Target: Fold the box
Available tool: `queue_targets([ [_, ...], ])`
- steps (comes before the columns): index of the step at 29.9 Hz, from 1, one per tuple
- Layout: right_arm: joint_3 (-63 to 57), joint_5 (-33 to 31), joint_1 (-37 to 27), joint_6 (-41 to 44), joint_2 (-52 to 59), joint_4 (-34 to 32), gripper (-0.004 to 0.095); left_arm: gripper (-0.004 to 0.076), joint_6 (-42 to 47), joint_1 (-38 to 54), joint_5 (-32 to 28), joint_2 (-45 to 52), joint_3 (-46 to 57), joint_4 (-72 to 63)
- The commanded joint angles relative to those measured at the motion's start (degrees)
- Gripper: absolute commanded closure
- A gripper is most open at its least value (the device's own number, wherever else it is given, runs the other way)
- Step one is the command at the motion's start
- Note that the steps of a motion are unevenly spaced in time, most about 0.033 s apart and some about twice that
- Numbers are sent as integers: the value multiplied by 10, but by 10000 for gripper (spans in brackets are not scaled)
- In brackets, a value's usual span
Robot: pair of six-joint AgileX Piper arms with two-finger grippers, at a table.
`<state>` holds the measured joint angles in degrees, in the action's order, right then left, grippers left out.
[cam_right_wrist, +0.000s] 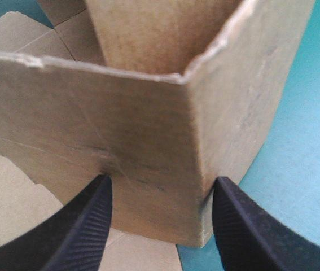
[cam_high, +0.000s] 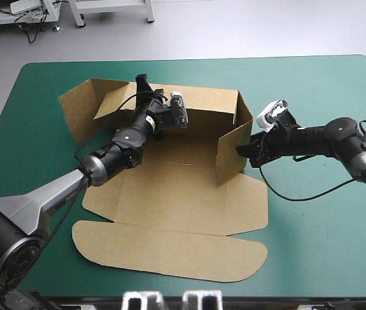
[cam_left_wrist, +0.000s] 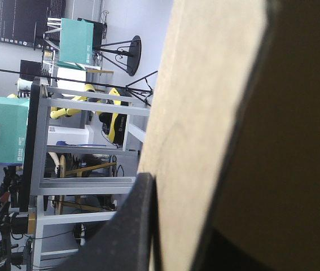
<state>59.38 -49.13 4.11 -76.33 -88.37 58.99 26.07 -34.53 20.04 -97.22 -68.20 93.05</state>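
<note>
Locating the box [cam_high: 183, 194] at worktop [cam_high: 312, 84] centre, 12 and 3 o'clock walls raised. Gripping the 12 o'clock wall with the left claw [cam_high: 144, 87], pinched on board. Nearing the outside of the 3 o'clock wall's front corner with the right claw [cam_right_wrist: 160, 189], spread apart.

The brown cut-board box [cam_high: 189, 194] is matt paperboard, faintly fibrous, its raised wall's upper edge ragged and pale. The right gripper [cam_right_wrist: 161, 179] has black curved fingers [cam_right_wrist: 80, 237], matt, rubbery and finely ribbed. The teal-green table cover [cam_high: 325, 245] looks smooth and matt.
</note>
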Motion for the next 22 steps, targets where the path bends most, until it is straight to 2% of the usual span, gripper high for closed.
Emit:
queue_targets([
  [1,17,7,28,-26,20,33,403,733,20,4,22,2,6,-53],
  [7,17,86,67,-30,-4,44,403,733,30,4,22,6,6,-53],
  [12,17,112,67,-31,-18,98,403,733,30,4,22,6,6,-52],
  [17,17,165,67,-31,-25,134,403,733,29,4,14,6,6,-50],
  [22,17,175,67,-57,-42,181,422,733,24,4,-9,6,6,-50],
])
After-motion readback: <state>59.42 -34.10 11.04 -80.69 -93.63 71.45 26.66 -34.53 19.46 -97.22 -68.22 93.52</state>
